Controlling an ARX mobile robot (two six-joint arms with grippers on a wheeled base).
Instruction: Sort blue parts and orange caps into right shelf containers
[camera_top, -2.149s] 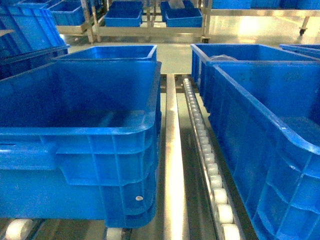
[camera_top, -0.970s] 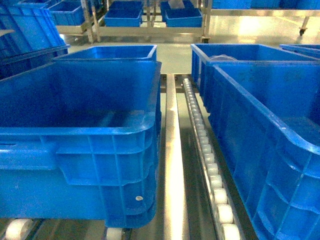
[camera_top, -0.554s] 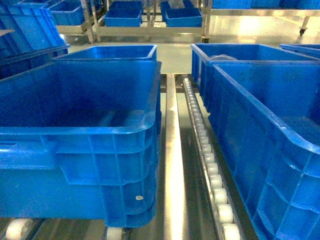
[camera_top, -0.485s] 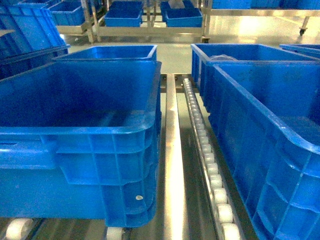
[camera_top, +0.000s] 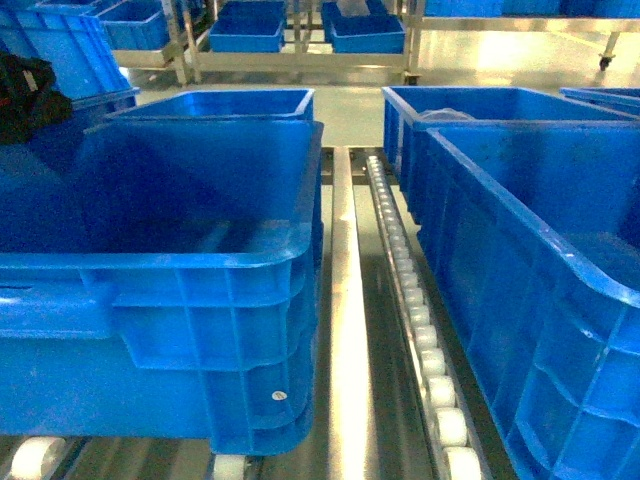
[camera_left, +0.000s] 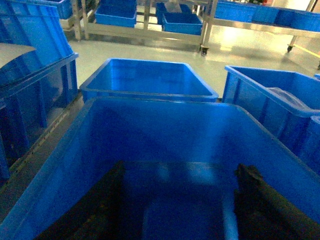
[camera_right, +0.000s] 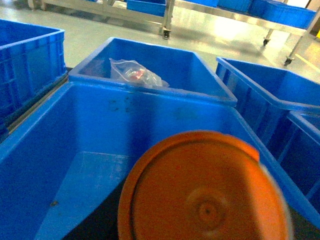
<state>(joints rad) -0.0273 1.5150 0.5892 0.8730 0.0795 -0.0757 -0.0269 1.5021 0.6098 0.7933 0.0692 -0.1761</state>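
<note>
One change: my left arm (camera_top: 25, 95) appears at ten o'clock, its fingers' (camera_left: 102, 210) grip unclear; my right fingers seemingly grasp the orange cap (camera_right: 200, 190) above a container (camera_right: 50, 150).

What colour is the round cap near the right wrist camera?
Orange; the cap shows best in the right wrist view.

Warehouse floor — blue crates (camera_top: 200, 270), roller racks (camera_top: 405, 290).

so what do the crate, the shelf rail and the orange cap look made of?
Crate: moulded plastic, semi-gloss, going by its ribbed sides and thick rim. Shelf rail: bare metal, likely stainless, with a bright streak of reflection. Orange cap: probably smooth plastic with a moulded centre nub, though it is blurred.
</note>
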